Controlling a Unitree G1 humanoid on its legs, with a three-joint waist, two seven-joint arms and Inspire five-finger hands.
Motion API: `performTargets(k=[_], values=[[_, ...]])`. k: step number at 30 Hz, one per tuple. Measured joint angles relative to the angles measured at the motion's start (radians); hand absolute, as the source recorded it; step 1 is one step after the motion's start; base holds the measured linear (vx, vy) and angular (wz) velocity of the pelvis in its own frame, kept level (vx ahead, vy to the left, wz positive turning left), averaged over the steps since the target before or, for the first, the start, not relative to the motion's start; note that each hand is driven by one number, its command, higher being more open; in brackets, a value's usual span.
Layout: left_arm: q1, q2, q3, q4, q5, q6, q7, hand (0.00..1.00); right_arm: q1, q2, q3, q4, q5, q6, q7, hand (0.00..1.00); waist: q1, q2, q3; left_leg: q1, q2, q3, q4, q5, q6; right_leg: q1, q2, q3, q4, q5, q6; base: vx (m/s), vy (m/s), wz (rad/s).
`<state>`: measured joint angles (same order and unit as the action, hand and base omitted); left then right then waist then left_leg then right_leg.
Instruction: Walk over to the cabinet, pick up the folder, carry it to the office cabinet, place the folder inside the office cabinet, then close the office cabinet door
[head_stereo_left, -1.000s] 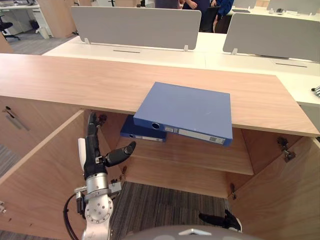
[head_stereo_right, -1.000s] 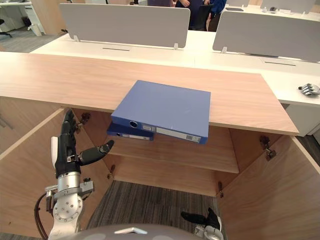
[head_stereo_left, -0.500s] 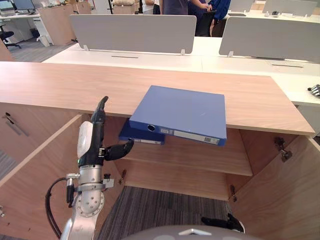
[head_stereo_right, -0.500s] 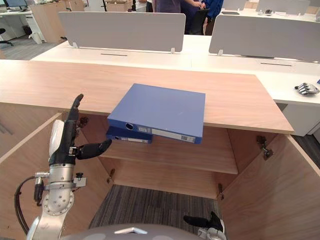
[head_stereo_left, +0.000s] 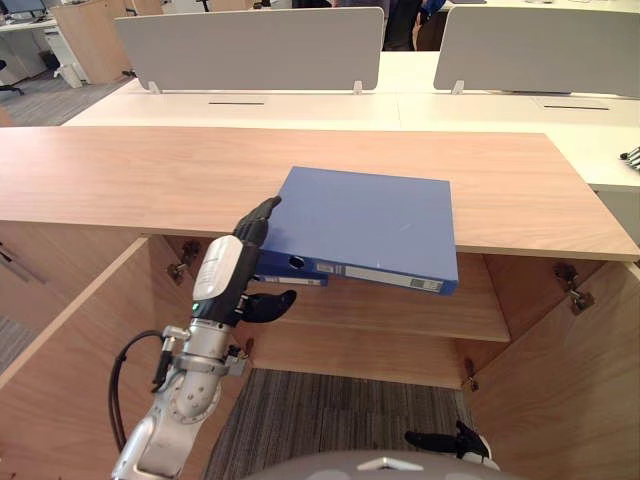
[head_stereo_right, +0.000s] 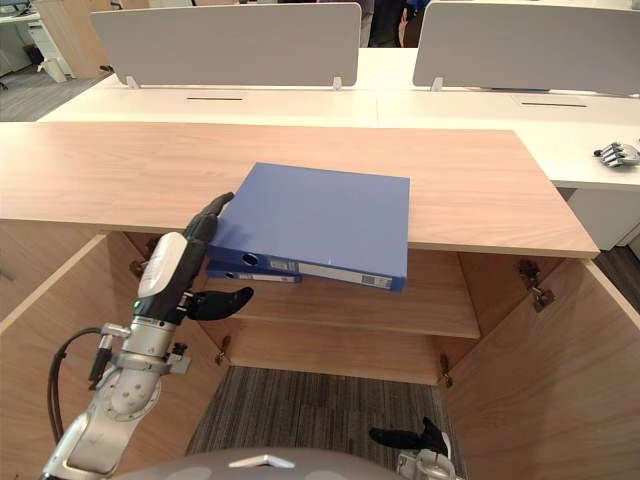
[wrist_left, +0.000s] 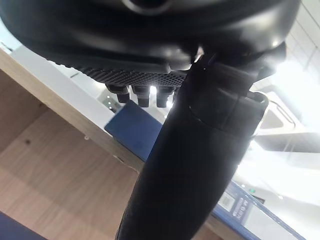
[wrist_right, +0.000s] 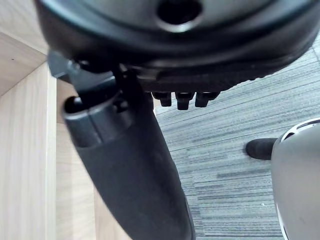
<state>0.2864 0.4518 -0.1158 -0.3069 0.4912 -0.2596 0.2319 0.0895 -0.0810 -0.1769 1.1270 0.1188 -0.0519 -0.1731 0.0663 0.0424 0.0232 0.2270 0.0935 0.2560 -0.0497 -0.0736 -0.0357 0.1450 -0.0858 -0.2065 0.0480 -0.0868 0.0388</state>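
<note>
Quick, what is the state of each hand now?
Left hand: open, fingers straight by the folder edge, holding nothing.
Right hand: open, hanging low, holding nothing.

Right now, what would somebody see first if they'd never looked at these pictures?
The big blue folder lying flat on the wooden cabinet top, its front sticking out over the edge. The robot's left hand reaches up at its left corner with straight fingers, and a second, darker folder sits on the shelf below.
</note>
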Motion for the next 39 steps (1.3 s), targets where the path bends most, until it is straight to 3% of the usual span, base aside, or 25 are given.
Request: performTargets(k=[3, 11, 22, 39], values=[[-0.001, 0.006, -0.005, 0.000, 0.034, -0.003, 0.002, 1.00, -0.008, -0.004, 0.000, 0.001, 0.000, 0.000, 0.000, 1.00, -0.018, 0.008, 0.004, 0.000, 0.000, 0.000, 0.001, 0.000, 0.000, 0.000, 0.000, 0.003, 0.000, 0.003, 0.000, -0.05, -0.008, -0.02], [-0.031, 0.004, -0.070, 0.009, 0.170, 0.003, 0.044, 1.00, -0.009, -0.008, -0.002, 0.007, 0.001, 0.000, -0.002, 1.00, -0.024, 0.010, 0.006, -0.002, -0.001, 0.004, 0.002, 0.000, 0.000, -0.002, 0.001, 0.016, -0.015, 0.024, 0.006, -0.06, 0.002, -0.04], [-0.050, -0.102, -0.071, 0.080, 0.347, 0.094, 0.133, 1.00, -0.008, -0.009, 0.000, 0.007, 0.001, 0.002, -0.006, 1.00, -0.026, 0.001, 0.015, -0.002, -0.005, 0.005, -0.006, 0.000, 0.000, 0.003, 0.002, 0.018, -0.041, 0.035, 0.011, -0.01, 0.000, -0.01], [-0.090, -0.137, -0.072, 0.122, 0.413, 0.130, 0.157, 1.00, -0.012, -0.008, 0.000, 0.006, 0.001, 0.006, -0.002, 1.00, -0.043, -0.001, 0.016, -0.002, -0.014, 0.010, -0.009, 0.000, 0.000, 0.013, -0.004, 0.023, -0.076, 0.059, 0.017, -0.02, -0.004, -0.01]])
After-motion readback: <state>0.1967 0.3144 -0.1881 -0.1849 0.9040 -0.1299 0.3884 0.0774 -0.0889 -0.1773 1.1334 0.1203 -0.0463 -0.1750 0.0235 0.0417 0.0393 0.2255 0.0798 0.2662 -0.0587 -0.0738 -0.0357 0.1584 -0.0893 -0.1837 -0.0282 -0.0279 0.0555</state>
